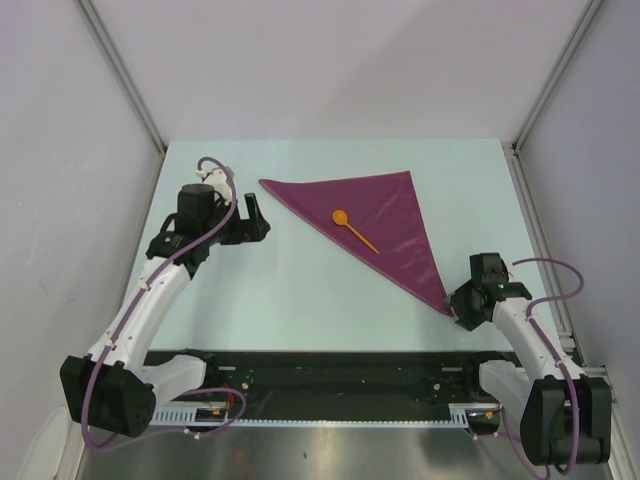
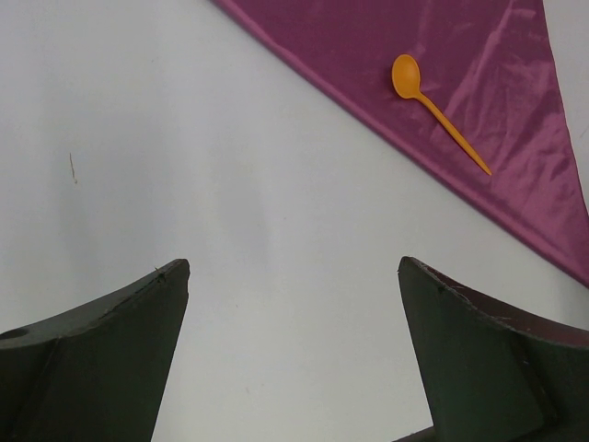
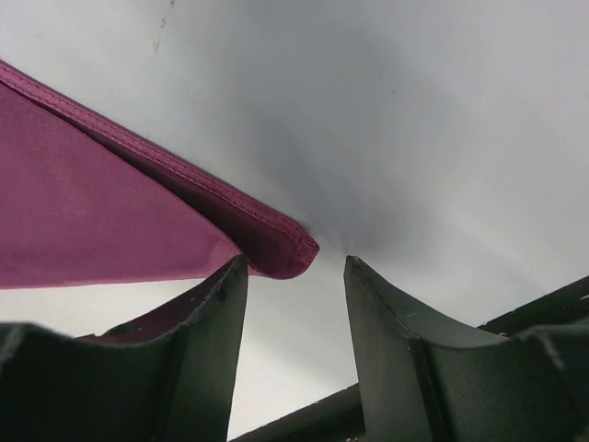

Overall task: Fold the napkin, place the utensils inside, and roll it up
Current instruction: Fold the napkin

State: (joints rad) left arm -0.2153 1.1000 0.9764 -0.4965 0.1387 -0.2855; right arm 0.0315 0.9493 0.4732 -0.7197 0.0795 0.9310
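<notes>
Napkin (image 1: 375,215), seemingly soft and limp, lay folded mid-table, spoon (image 1: 353,230) on top. My right jaws stood parted at its five o'clock corner, probably the best pinch point; left jaws gaped empty.

Napkin (image 3: 110,203) corner between parted jaws

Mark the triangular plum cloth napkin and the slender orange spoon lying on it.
Triangular plum cloth napkin (image 1: 395,212): top external view, on its flat middle.
Slender orange spoon (image 2: 406,75): left wrist view, on its bowl.

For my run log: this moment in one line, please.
napkin: triangle; spoon: on napkin; left end effector: open; right end effector: at napkin corner
</notes>
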